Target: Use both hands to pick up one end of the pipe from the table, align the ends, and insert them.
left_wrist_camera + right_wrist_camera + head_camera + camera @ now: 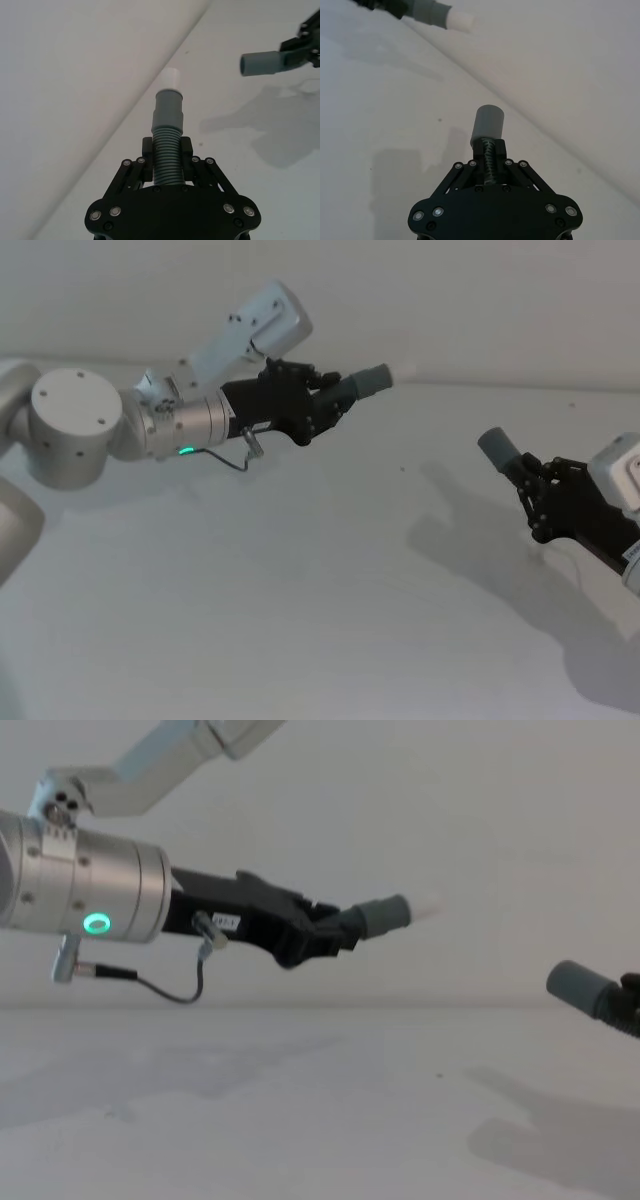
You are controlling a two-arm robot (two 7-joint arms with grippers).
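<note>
Alignment stage: left end effector (pixel 338 400), upper centre, clamps the white-tipped cuff (pixel 374 381), right end effector (pixel 526 476), at right, clamps the open cuff (pixel 495 447); next, they likely need turning coaxial.

The left gripper (pixel 335 403) is black, its linkage fingers (pixel 131 175) studded with silver screws (pixel 115 211), on a thick silver cylindrical wrist (pixel 110 890) with a green ring light (pixel 96 925), a thin black cable (pixel 185 992) and white label (pixel 225 922). The right gripper (pixel 527 477) matches, black.

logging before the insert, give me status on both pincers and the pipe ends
Left pincer shut on white-tipped pipe piece, raised. Right pincer shut on open-cuff pipe piece, raised. Ends apart, not aligned. Nothing between them.
</note>
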